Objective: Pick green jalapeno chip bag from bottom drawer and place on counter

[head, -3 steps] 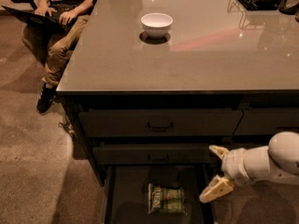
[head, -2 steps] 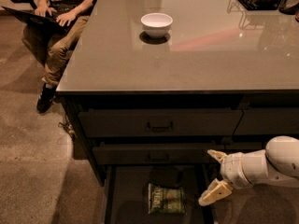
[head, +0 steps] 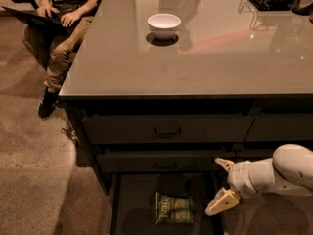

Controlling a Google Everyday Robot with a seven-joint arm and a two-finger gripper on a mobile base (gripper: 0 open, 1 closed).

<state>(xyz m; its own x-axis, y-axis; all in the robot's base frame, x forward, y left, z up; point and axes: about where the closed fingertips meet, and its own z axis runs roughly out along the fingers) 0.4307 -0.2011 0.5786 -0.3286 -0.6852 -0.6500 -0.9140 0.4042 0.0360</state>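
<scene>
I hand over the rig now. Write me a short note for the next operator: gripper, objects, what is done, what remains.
Gripper: jaws open, empty, at the right edge of the open dark bottom drawer.
Small crinkly green jalapeno chip bag: lying flat in that drawer, left of the gripper, untouched.
Done: drawer is open.
Left: grasp the bag, lift it, place it on the glossy grey-beige counter.
</scene>
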